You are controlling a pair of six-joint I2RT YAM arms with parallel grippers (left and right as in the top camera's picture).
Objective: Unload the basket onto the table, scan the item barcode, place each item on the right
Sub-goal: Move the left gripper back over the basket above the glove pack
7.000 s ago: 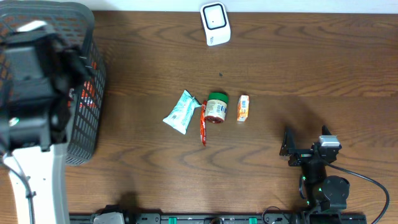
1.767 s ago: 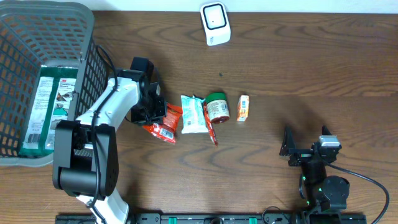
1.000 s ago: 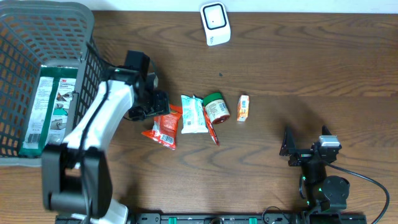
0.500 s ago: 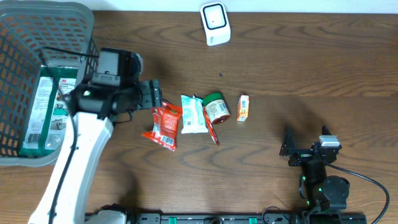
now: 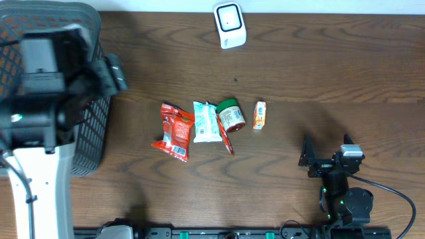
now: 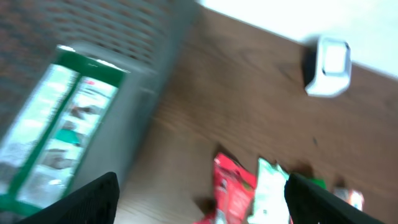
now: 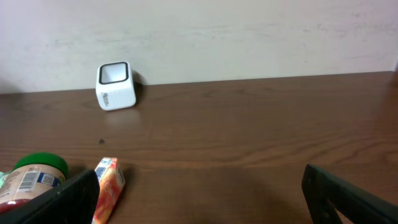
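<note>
No legible text anywhere. Small dark print on side of white box-shaped scanner [image 7: 116, 86], far left: too small. Label on green-lidded jar [image 7: 32, 176], near left: unreadable. Green-and-white flat box [image 6: 59, 130]: printing blurred.

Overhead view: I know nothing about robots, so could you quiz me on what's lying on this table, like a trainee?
1. True or false: the white scanner lies between the red packet and the green-lidded jar.
2. Which item ends the row on the right, seen from overhead? A) red packet B) orange carton C) green-lidded jar
3. Fill in: in the left wrist view, the green-and-white box lies inside the ____.
Key: 1 false; 2 B; 3 basket.
</note>
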